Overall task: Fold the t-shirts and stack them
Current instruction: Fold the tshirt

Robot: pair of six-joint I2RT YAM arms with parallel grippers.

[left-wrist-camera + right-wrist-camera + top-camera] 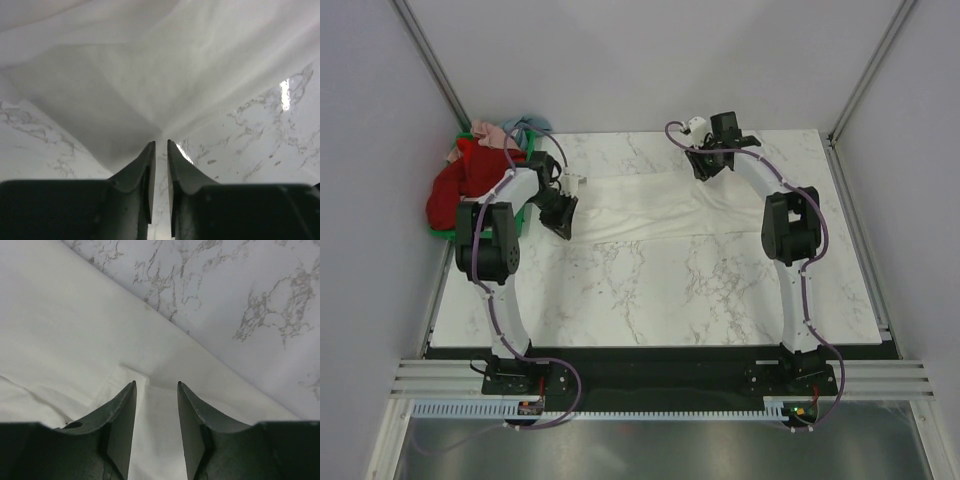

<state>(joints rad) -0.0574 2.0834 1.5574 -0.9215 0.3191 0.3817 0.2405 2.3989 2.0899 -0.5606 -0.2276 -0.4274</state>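
Observation:
A cream-white t-shirt lies spread across the far half of the marble table; its chest print is not visible. My left gripper is at the shirt's left end. In the left wrist view the jaws are nearly closed, and the cloth draws to a point at their tips. My right gripper is at the shirt's far edge, a little right of its middle. In the right wrist view it is open, just above flat cloth beside a folded hem. Red, pink and pale blue shirts are heaped at far left.
The heap sits in a green crate against the left wall, just behind the left arm. Bare marble table lies between the shirt and the arm bases. Walls and frame posts close in the table on three sides.

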